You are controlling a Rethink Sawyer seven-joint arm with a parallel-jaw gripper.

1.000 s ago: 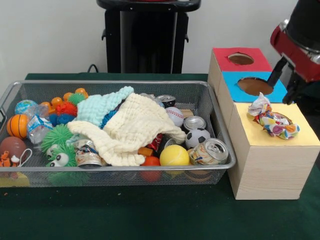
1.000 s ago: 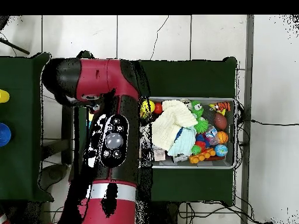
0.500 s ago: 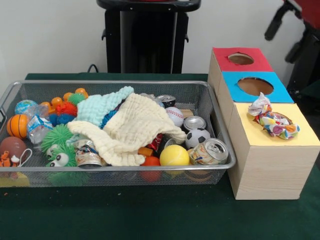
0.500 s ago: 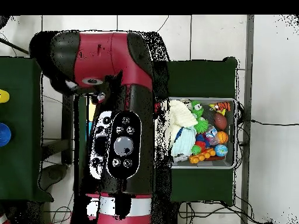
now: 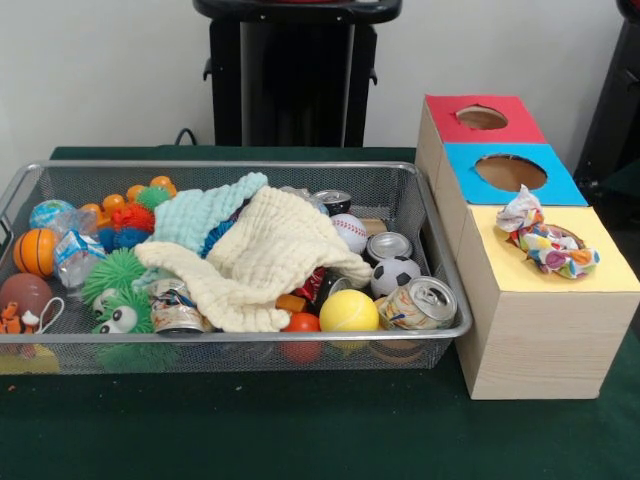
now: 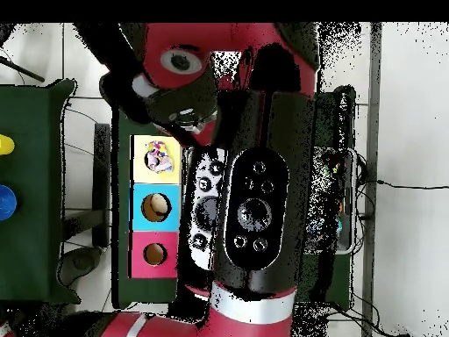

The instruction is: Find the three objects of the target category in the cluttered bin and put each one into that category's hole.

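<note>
Okay, at far left of the front view we see the wire mesh bin (image 5: 240,166) on the green table (image 5: 300,430). Its left end holds an orange basketball toy (image 5: 34,251), a brown ball (image 5: 24,293), a globe ball (image 5: 50,213), a green spiky ball (image 5: 113,270) and a green toy with eyes (image 5: 122,318). Next comes a dented can (image 5: 178,308) against the front wall, half under the cream cloth (image 5: 265,260). A teal cloth (image 5: 205,212) lies behind the cream one, touching it. Right of the cloths we log a baseball (image 5: 349,232), a yellow ball (image 5: 348,311) at the front rim, a soccer ball (image 5: 395,275), an upright silver can (image 5: 388,246) and a tipped can (image 5: 423,303) in the front right corner. Just beside the bin stand three boxes in a row: red box (image 5: 500,125) at the back, blue box (image 5: 560,185) in the middle, yellow box (image 5: 600,270) nearest the camera. The red and blue boxes each show a round hole on top. A crumpled spotted wad (image 5: 545,243) sits on the yellow box over its hole, on top, not dropped in. In the overhead view the red and black arm (image 6: 254,202) covers most of the bin, and the three boxes show to its left with the wad on the yellow one. We cannot pick out the claw in either view, so released or clenched we cannot tell.
</note>
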